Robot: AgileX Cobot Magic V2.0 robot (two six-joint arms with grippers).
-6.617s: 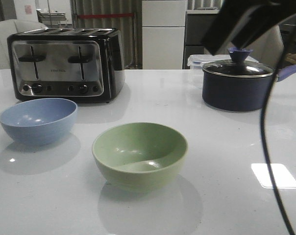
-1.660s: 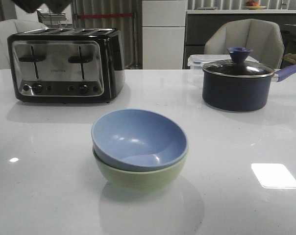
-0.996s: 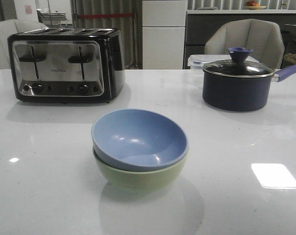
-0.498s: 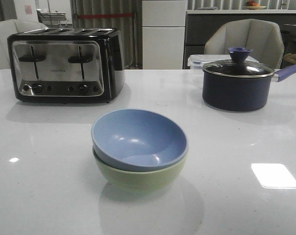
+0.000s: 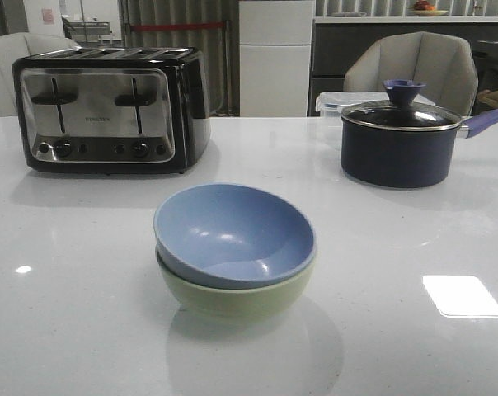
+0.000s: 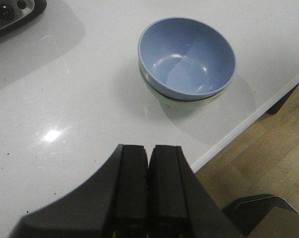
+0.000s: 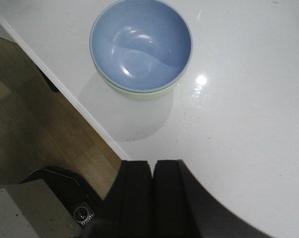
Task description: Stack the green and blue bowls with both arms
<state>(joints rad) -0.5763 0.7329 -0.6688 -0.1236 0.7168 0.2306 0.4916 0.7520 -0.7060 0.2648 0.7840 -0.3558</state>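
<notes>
The blue bowl (image 5: 232, 231) sits nested inside the green bowl (image 5: 232, 299) near the table's front middle, tilted a little. Both show in the left wrist view, blue (image 6: 186, 57) over green (image 6: 162, 96), and in the right wrist view, blue (image 7: 141, 42) over green (image 7: 139, 94). My left gripper (image 6: 148, 151) is shut and empty, held high and back from the bowls near the table's front edge. My right gripper (image 7: 152, 166) is shut and empty, also high and back from the stack. Neither gripper shows in the front view.
A black and chrome toaster (image 5: 109, 111) stands at the back left. A dark navy saucepan with a lid (image 5: 401, 140) stands at the back right, a clear container (image 5: 331, 103) behind it. The white table edge (image 7: 80, 111) and wooden floor (image 6: 258, 158) lie below both grippers.
The blue bowl went from the table's left into the green bowl. A dark arm part at the top left 1.7 s ago has left the front view. The last second shows no movement of the bowls.
</notes>
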